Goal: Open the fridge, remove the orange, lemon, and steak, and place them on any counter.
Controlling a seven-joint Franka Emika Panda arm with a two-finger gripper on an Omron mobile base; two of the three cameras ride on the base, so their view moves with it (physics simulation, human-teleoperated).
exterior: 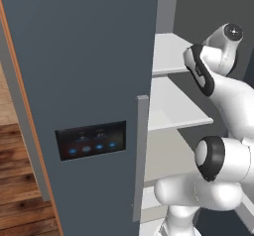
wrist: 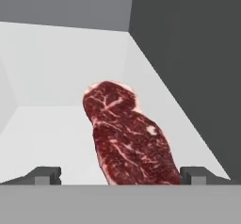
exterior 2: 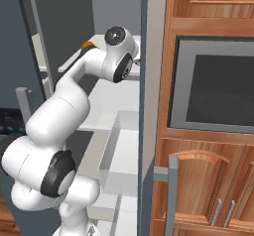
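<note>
- In your hand view, the steak [wrist: 129, 136] lies flat on a white fridge shelf [wrist: 52, 124], running from the middle of the frame down to the bottom edge.
- The gripper [wrist: 120, 175] has its two dark fingertips [wrist: 46, 175] spread wide, one at the lower left and one at the lower right; the near end of the steak sits between them, and neither tip touches the meat. The fingers are released and grasp nothing.
- The meat is dark red with pale marbling and a light rim of fat along its far, upper end.
- A dark grey inner wall [wrist: 188, 58] of the fridge fills the right side of that frame, meeting the white shelf along a slanting line.
- In your left base view, the fridge [exterior: 79, 56] stands open: its dark blue-grey door covers the left and middle of the frame, with a grey vertical handle [exterior: 140, 155] and a black, blue-lit control panel [exterior: 91, 140] at centre left.
- The white arm [exterior: 218, 91] reaches from the lower right up into the shelves at upper right.
- In your right base view, a wooden cabinet [exterior 2: 208, 180] and a built-in oven [exterior 2: 218, 88] take up the right half of the frame.
</note>
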